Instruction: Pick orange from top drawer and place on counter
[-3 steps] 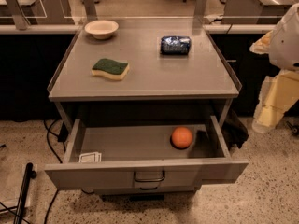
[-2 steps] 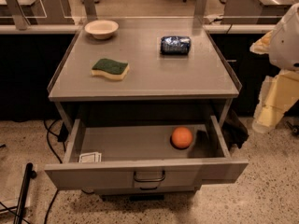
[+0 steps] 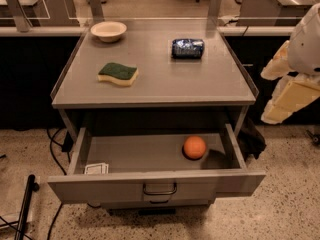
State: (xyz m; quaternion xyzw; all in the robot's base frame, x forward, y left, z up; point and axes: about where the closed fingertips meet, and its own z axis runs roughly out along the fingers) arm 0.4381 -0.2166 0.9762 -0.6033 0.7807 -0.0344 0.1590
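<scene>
The orange (image 3: pixel 194 147) lies in the open top drawer (image 3: pixel 155 184), at its right side near the back wall. The drawer is pulled out towards me, and its dark bail handle (image 3: pixel 159 189) is on the front panel. The grey counter (image 3: pixel 155 79) is the cabinet's top, above the drawer. My gripper (image 3: pixel 286 96) hangs at the right edge of the view, beside the cabinet's right side. It is well above and to the right of the orange and holds nothing that I can see.
On the counter are a green and yellow sponge (image 3: pixel 118 74), a white bowl (image 3: pixel 108 31) at the back left and a dark blue can (image 3: pixel 187 48) at the back right. A small white card (image 3: pixel 96 168) lies in the drawer's front left corner. Cables (image 3: pixel 55 149) trail on the floor at the left.
</scene>
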